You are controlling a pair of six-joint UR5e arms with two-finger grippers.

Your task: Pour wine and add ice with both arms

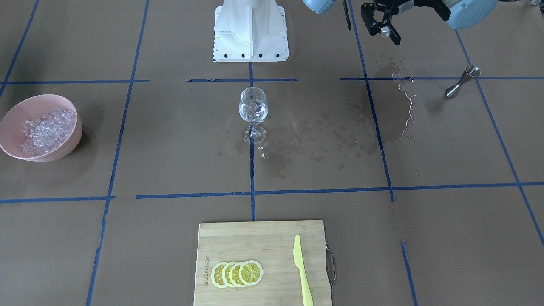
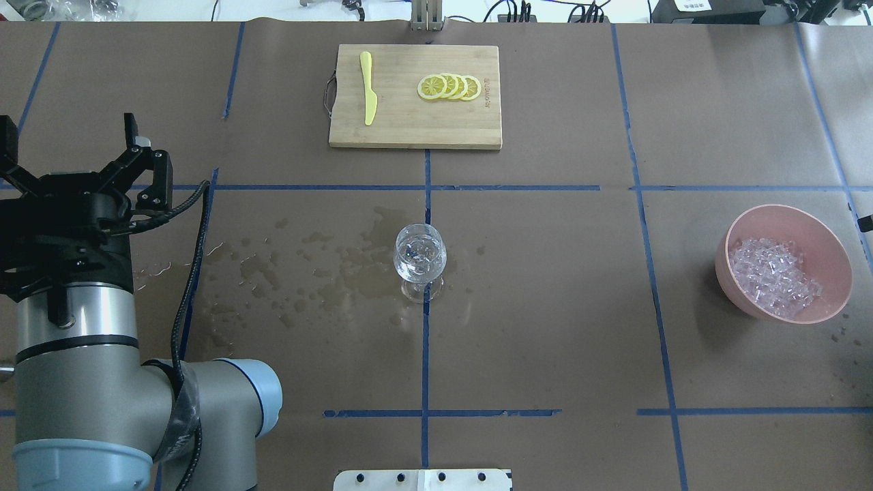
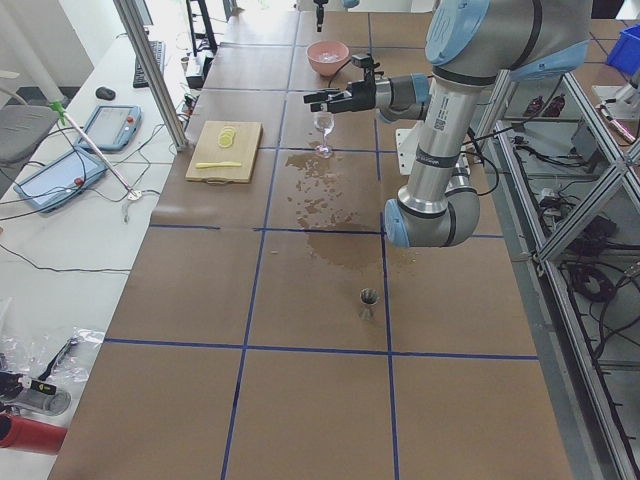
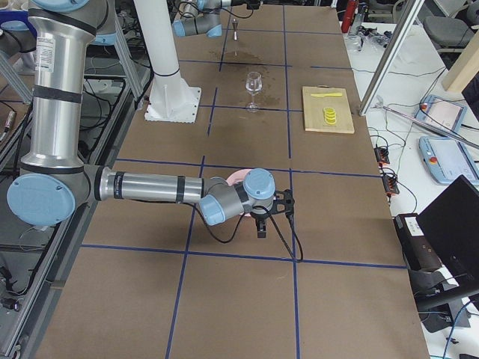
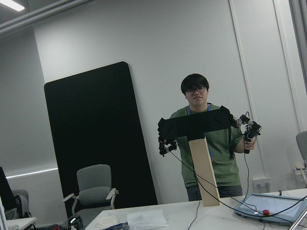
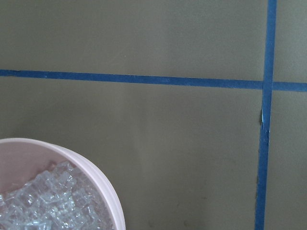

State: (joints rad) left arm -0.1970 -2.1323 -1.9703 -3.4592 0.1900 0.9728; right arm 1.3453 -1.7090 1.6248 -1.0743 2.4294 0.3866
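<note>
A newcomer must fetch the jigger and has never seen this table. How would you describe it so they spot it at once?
On the brown-paper table, find the central wine glass and follow the dark wet stains away from it. Beyond them the jigger stands alone: small, silver metal and hourglass-shaped, unlike the clear glass.

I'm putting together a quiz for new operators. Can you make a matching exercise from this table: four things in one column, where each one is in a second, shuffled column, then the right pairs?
Things
1. stemmed glass
2. ice
3. yellow knife
4. metal jigger

Places
A. on the wooden board, beside the lemon slices
B. standing alone, beyond the wet stains
C. in the pink bowl
D. at the table's middle, on a blue tape line

Pairs: 1-D, 2-C, 3-A, 4-B
</note>
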